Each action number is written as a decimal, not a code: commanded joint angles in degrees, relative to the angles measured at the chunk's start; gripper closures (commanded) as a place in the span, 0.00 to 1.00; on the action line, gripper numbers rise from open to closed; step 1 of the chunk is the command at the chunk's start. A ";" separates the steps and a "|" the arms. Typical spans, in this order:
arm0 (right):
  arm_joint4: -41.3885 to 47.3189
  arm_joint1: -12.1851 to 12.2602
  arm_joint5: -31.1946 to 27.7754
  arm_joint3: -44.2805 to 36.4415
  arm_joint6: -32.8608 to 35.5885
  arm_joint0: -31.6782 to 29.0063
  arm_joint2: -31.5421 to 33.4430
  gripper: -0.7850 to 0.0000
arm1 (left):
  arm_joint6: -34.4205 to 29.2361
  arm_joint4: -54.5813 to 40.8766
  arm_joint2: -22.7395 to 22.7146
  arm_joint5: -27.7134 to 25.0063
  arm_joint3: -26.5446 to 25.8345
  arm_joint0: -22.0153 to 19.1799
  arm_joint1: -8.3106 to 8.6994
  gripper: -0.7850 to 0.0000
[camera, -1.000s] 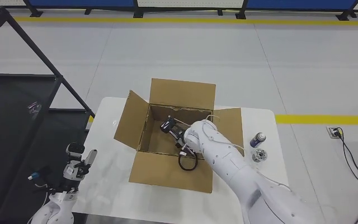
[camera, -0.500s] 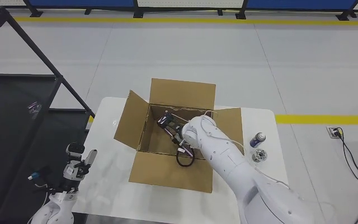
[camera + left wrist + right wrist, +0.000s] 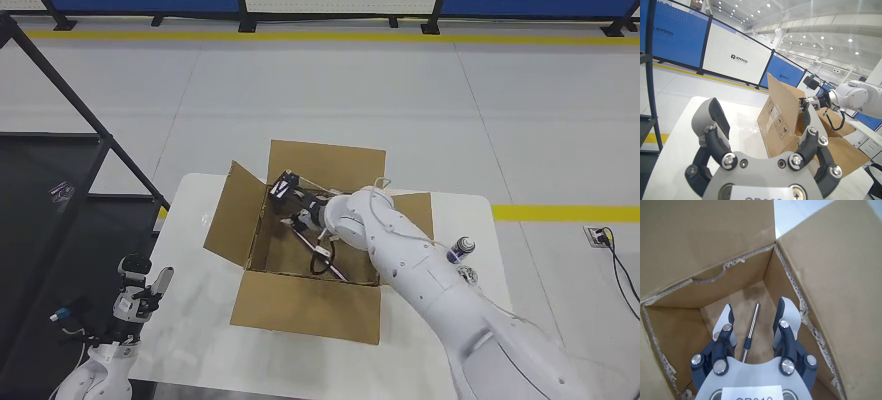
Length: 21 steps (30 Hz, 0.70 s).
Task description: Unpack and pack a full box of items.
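Metal rod (image 3: 752, 321) on cardboard box (image 3: 753, 266) floor | likely stiff, slick, light | pinch black collar (image 3: 747, 343) | right gripper (image 3: 755, 303) jaws released, left gripper (image 3: 761, 104) likewise

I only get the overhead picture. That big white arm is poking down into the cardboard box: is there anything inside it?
Observer: Yes. The right wrist view looks into the box, and a thin metal rod with a black band lies on its floor.
Operator: Has the claw grabbed it?
Observer: No. The right gripper is open; the rod lies between its fingers with a gap on each side.
Operator: And the other claw, off to the side?
Observer: Its own wrist view shows the left gripper open as well, with nothing between its fingers.
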 commanded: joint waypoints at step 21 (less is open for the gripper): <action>-29.22 18.22 16.58 -89.44 32.06 -60.27 51.17 0.00 | 0.00 0.00 0.00 0.00 0.00 0.00 0.00 0.00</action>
